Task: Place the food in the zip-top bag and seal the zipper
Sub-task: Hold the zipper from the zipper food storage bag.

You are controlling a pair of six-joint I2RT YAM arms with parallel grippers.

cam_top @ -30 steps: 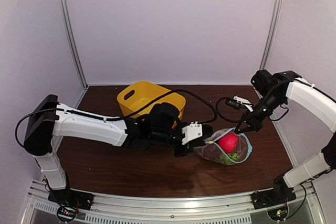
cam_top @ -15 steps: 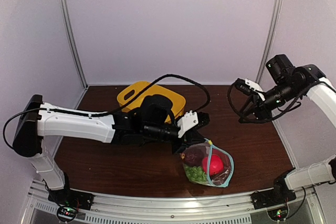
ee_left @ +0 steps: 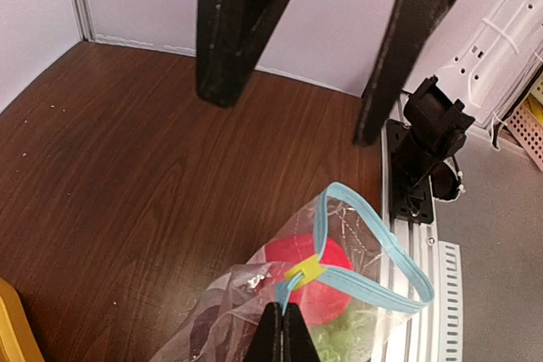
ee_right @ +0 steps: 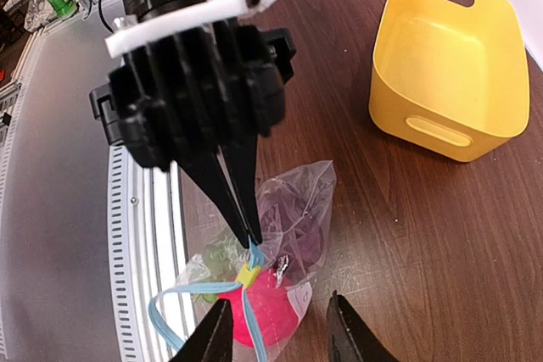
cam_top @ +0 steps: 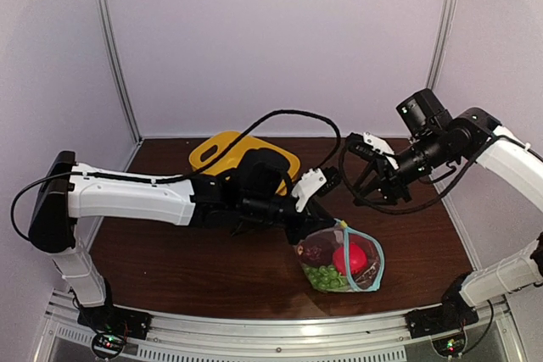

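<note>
The zip-top bag [cam_top: 341, 257] sits close to the near edge of the table [cam_top: 170, 252], right of its middle, and we cannot tell whether its bottom rests on the wood or hangs just above it. All the food is inside: the pink-red fruit [cam_top: 349, 258], the green grape bunch [cam_top: 322, 277] and the maroon fruit [cam_top: 316, 249]. The left arm's [cam_top: 136, 199] jaws are pressed together on the bag's rim, pinching it just beside the small yellow slider [ee_left: 305, 270] at one end of the zipper [ee_left: 377, 243]. The right arm's [cam_top: 441, 146] jaws stand partly spread with nothing between them, hovering above the bag's mouth. That mouth gapes in a wide blue loop, so the seal is not yet made. We judge the pouch to be light, thin and soft, with a crinkly film that will buckle and slide under hard pads. The toy fruit gives it nearly all its weight and pulls the film downward. The blue strip looks like the stiffest part, so we would take hold there. With one end pinned by the left jaws, the slider or the strip beside it seems the best place for the right jaws. We would steer clear of the slack film, which could slip free or tear. The yellow basket [cam_top: 212, 154] stands well apart, toward the far edge.
</note>
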